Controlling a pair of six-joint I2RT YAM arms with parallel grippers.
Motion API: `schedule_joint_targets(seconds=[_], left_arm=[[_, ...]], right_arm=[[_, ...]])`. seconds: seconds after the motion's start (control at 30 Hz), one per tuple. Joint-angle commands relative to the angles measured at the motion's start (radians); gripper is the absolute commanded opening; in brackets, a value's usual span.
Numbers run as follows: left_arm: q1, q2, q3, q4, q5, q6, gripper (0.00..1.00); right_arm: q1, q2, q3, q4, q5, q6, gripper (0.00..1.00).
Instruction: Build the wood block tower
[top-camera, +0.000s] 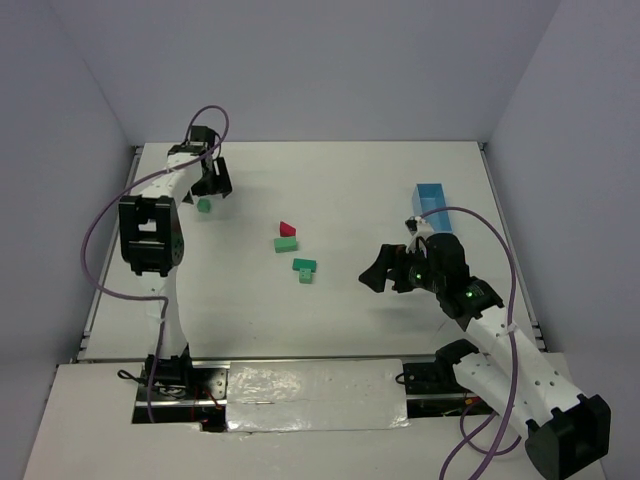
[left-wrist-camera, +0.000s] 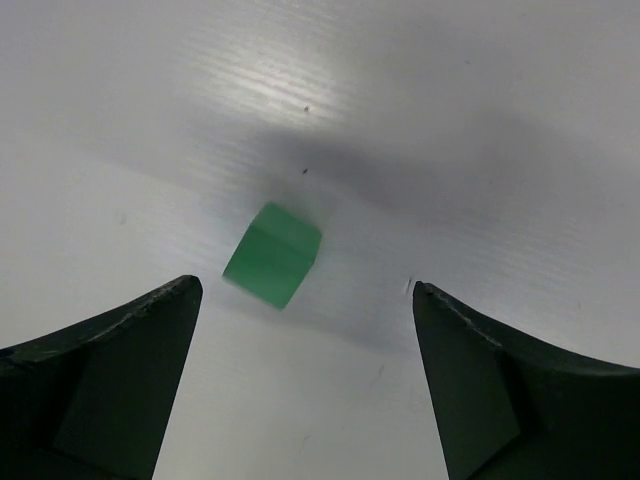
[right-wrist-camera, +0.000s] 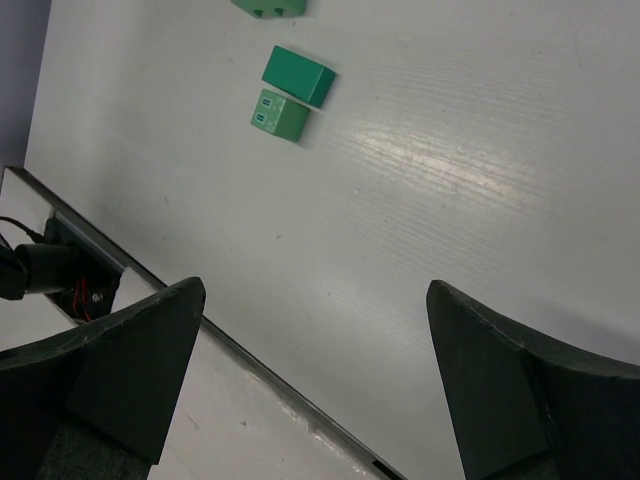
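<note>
A small green cube (top-camera: 204, 205) lies alone at the far left of the table. My left gripper (top-camera: 213, 186) hovers just beyond it, open and empty; in the left wrist view the cube (left-wrist-camera: 272, 256) sits ahead of the gap between the fingers (left-wrist-camera: 307, 288). A red roof-shaped block (top-camera: 288, 229) rests against a green block (top-camera: 286, 244) mid-table. Two more green blocks (top-camera: 304, 265) (top-camera: 304, 277) lie just nearer. My right gripper (top-camera: 377, 272) is open and empty to their right. The right wrist view shows those two blocks (right-wrist-camera: 297, 75) (right-wrist-camera: 280, 114) far ahead of its fingers (right-wrist-camera: 315, 285).
A light-blue oblong tray (top-camera: 432, 200) stands at the right, behind the right arm. The table's near edge with its metal strip (right-wrist-camera: 150, 280) runs well nearer than the right gripper. Grey walls enclose the table on three sides.
</note>
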Motion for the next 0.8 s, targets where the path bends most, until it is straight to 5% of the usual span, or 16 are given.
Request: schedule_joint_targets(seconds=[0.0,0.3,0.4,0.47,0.6,0.77], left_arm=[[-0.009,-0.228,-0.028,0.002,-0.019,-0.029,0.99],[-0.258,-0.688,-0.338,-0.015,-0.012,-0.023,0.98],[-0.261,-0.783,-0.441,0.049,-0.043,0.012,0.99],[-0.205,-0.758,-0.411,0.024,-0.052,0.002,1.0],[-0.05,-0.61,-0.325,0.063,0.152,0.086,0.99],[0.063,-0.322,-0.127,0.026,0.232,0.228,0.98]], right_arm=[[0.01,-0.018,-0.015,0.035,0.0,-0.012,0.99],[0.013,-0.02,-0.005,0.029,0.021,-0.014,1.0],[0.013,-0.024,-0.007,0.03,0.021,-0.012,1.0],[0.016,-0.018,-0.008,0.036,0.017,-0.012,1.0],[0.016,-0.017,-0.004,0.032,0.008,-0.014,1.0],[0.018,-0.035,-0.021,0.048,-0.012,-0.009,1.0]])
